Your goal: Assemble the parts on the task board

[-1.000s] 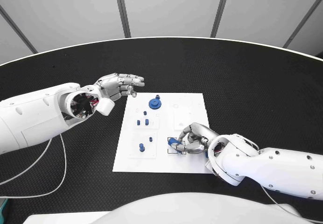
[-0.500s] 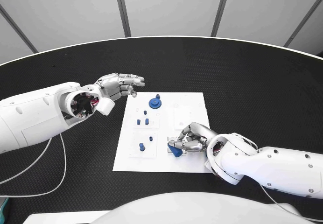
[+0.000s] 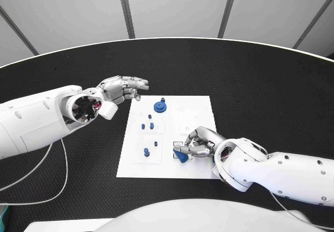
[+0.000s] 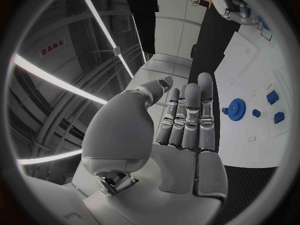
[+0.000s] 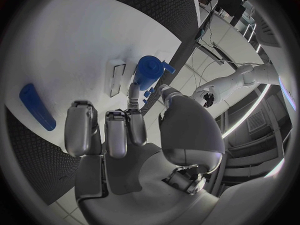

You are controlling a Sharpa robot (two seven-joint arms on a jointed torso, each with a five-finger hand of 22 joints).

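Blue part [image 3: 182, 155] pinched in the right hand [image 3: 195, 146] over the near right of the task board [image 3: 198, 107].

Right fingers grasp the piece just above a small outlined seat on the board; the right wrist view suggests it is tilted well over, though its lower end is hidden. To seat it well, I would bring it square to the board, lower slowly, and let go only once it sits. Left hand [image 3: 123, 89] hovers beside the board's far left corner, fingers apart, holding nothing, near the blue gear [image 3: 160, 106].

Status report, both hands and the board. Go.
Right hand holds a blue part low over the task board. Left hand open, holding nothing, beside the board's far left corner. Nothing in the way.
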